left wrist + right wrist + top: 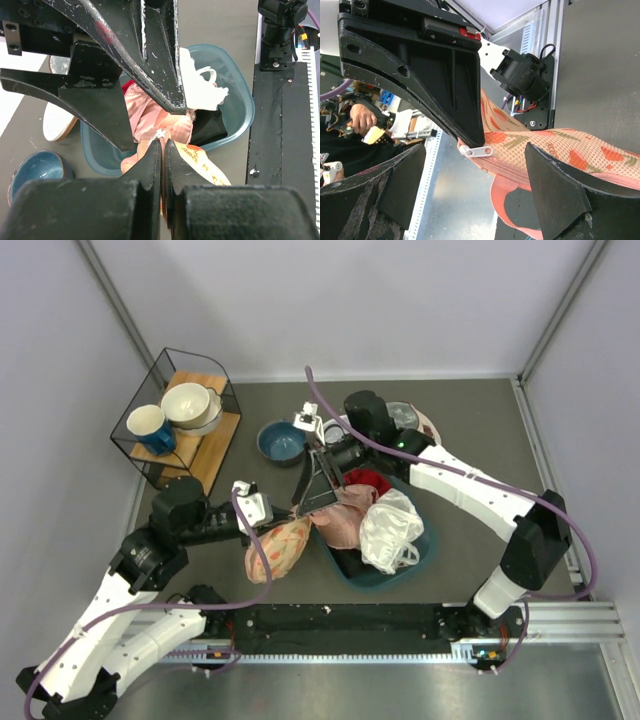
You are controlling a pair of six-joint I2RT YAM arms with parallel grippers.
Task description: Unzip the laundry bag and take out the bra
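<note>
Top view: the laundry bag [278, 548] sits bunched just outside the left rim of the teal basin [425, 558]. Its upper end is covered by the left gripper [272, 524] and the right gripper [314, 504], and its contents cannot be made out. The arms' black base rail [350, 620] runs near below it, and a blue bowl [282, 442] stands well beyond. Left wrist view: the left fingers are pressed together on the bag's zip edge, and the right gripper's frame blocks much of the basin. Right wrist view: the right fingers stand spread. The zip pull [477, 150] lies between them, ungripped, at the left gripper's tip. The bag's lower part is cut off.
</note>
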